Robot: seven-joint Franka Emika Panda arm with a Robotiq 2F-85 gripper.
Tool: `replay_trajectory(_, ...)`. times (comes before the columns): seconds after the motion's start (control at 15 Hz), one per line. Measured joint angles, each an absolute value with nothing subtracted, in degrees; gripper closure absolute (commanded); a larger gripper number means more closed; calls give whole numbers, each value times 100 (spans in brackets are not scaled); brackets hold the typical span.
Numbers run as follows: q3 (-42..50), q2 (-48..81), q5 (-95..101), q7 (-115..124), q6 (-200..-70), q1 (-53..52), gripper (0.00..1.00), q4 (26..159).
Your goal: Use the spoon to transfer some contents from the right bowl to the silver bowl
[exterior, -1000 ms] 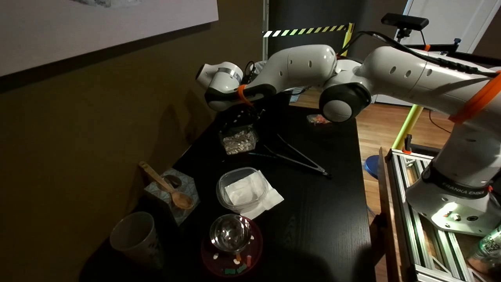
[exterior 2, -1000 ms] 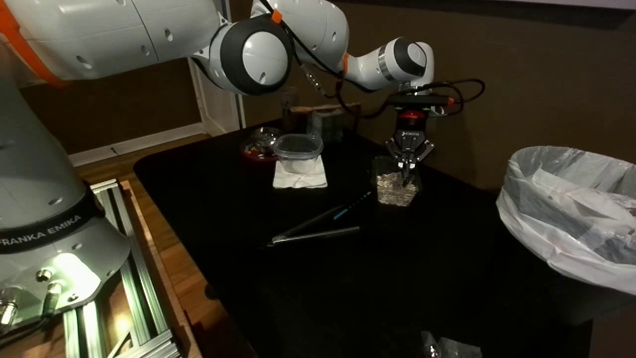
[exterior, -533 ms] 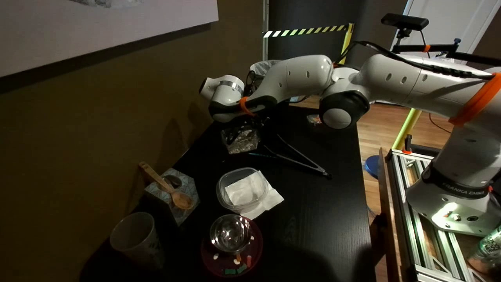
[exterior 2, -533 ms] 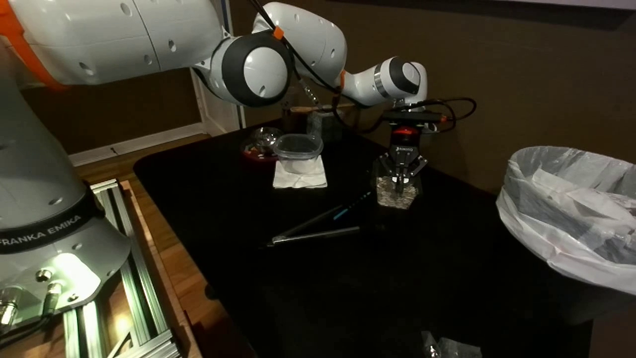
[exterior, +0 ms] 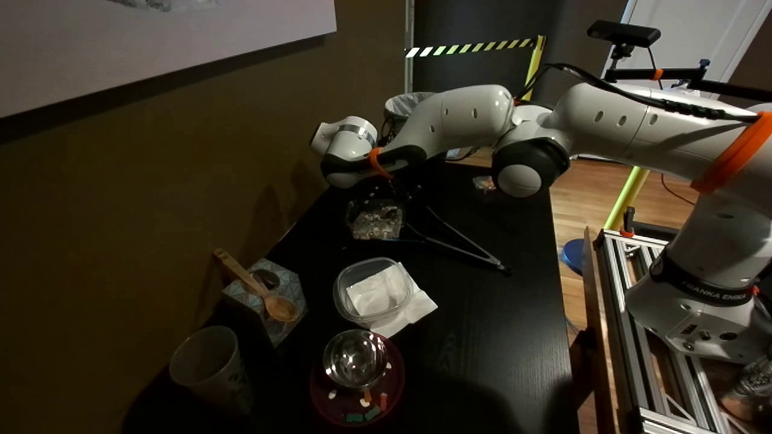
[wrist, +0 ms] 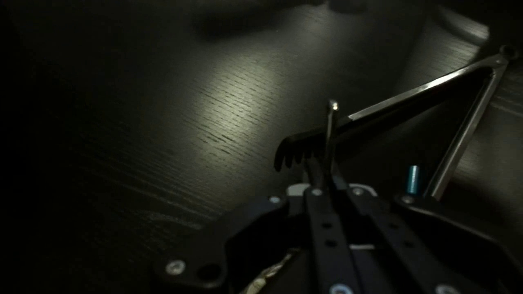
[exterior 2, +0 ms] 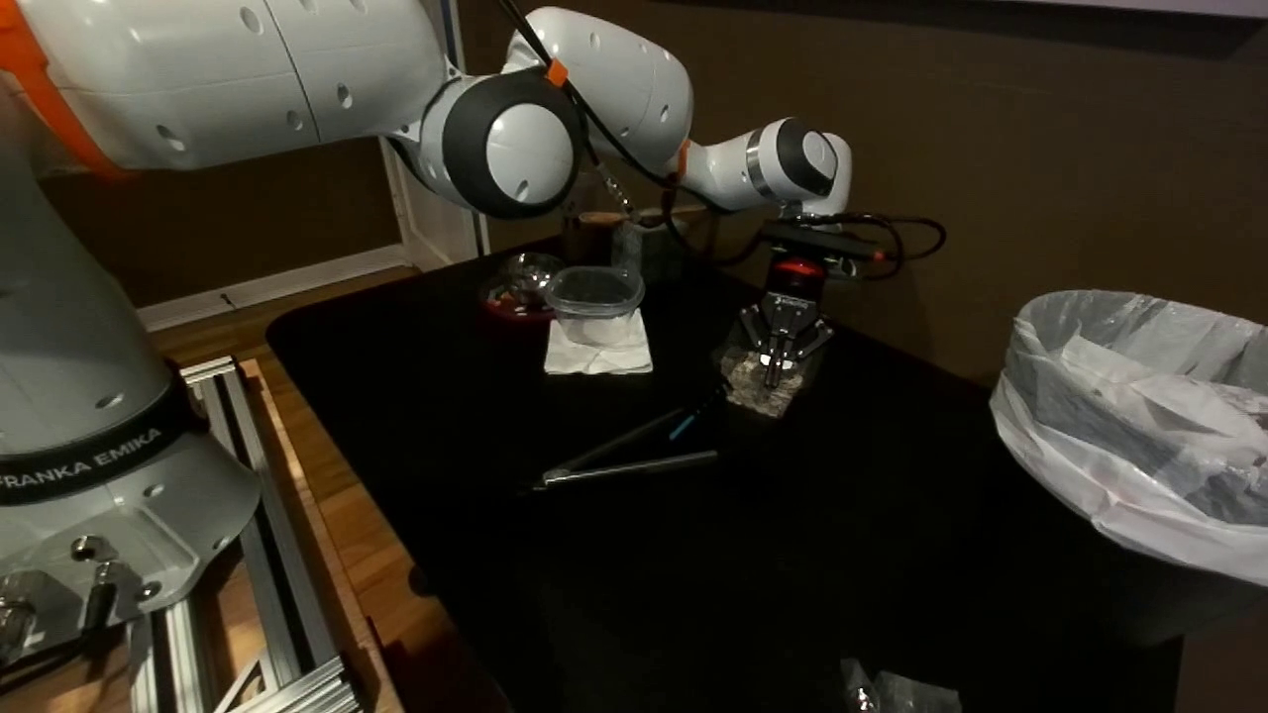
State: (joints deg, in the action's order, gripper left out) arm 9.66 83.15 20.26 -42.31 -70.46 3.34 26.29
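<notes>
The spoon [wrist: 331,130] shows in the wrist view only as a thin, shiny stem, which I take for its handle; its scoop is hidden, probably down in the contents [exterior 2: 756,398]. The end effector [exterior 2: 774,374] looks clamped on that stem. Thin metal should be light and stiff but slick, apt to twist in so narrow a bite; a hold on the flat of the handle, near its middle, would best keep the scoop level. The contents, pale and flaky, look dry and nearly weightless, ready to slide off at a tilt. Around them, the right bowl [exterior: 377,234], clear and thin-walled, would probably flex or skid on the dark table [exterior 2: 644,574] if pushed, so the lift should go straight up. The tongs [exterior 2: 634,463] lie just beside it. Past the clear tub [exterior: 342,304], the silver bowl [exterior: 356,361] sits on a dark red dish [exterior: 344,405]; rounded, it may rock if knocked. A wooden spoon [exterior: 280,306] rests on a patterned box [exterior: 292,286], well apart.
</notes>
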Motion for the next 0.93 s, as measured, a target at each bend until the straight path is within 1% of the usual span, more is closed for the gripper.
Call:
replay_trajectory(0.53,756,8312,1797,-4557,-6512,356,99,2627)
replay_trajectory(0.93,747,8335,1787,-4151,-6305,230,99,2628)
